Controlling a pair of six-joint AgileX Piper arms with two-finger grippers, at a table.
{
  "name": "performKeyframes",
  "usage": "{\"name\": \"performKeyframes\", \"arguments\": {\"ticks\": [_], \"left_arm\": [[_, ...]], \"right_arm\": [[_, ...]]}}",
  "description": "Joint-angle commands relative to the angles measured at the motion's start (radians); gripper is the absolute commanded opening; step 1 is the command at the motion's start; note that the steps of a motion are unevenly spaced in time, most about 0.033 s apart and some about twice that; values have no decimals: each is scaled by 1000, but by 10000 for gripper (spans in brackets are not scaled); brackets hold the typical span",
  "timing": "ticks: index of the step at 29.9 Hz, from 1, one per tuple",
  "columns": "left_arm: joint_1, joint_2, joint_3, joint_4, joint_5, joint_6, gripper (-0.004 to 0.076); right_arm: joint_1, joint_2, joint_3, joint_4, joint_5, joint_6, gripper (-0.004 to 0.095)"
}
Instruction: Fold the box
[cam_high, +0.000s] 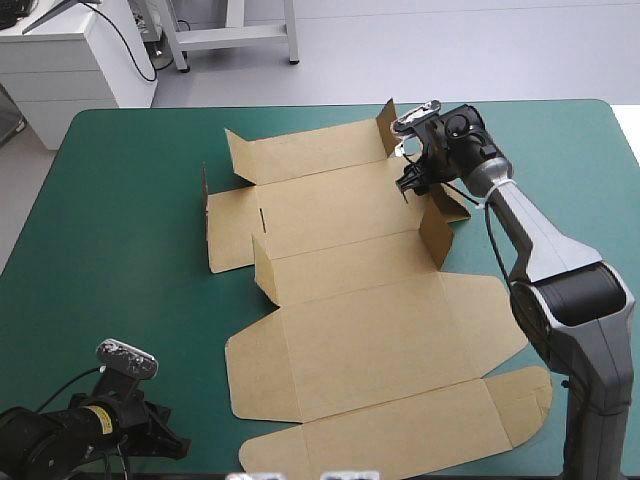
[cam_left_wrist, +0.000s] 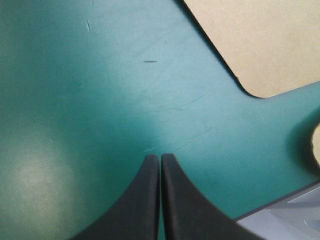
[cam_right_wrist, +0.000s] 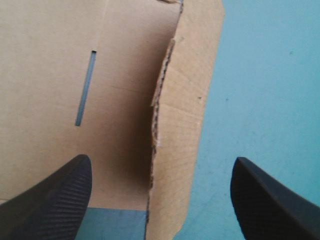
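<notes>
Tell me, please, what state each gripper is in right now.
Left gripper: shut, holding nothing.
Right gripper: open, astride a raised flap of the box.

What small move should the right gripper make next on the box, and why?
Probably close the right gripper on the raised side flap of the box. Its fingers stand open with that flap between them, so nothing is held yet. The left gripper is shut over the teal-green cover, away from this flap.

Teal-green cover (cam_high: 130, 200) stretched flat over the table, corners rounded at the far edge. Close in on that cover now: thin pale scratches (cam_left_wrist: 192, 136) curving across it, one short dark mark (cam_left_wrist: 149, 62) near them, and a soft sheen of light.
</notes>
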Motion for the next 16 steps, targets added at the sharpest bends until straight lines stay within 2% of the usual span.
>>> {"name": "performKeyframes", "arguments": {"ticks": [1, 11, 16], "left_arm": [[-2, 4, -23, -20, -34, -2, -8], [-2, 4, -23, -20, -34, -2, -8], [-2, 4, -23, -20, -34, -2, -8]], "right_arm": [[2, -30, -70, -62, 11, 11, 713], [2, 26, -81, -76, 22, 21, 559], [0, 45, -82, -121, 50, 53, 362]]}}
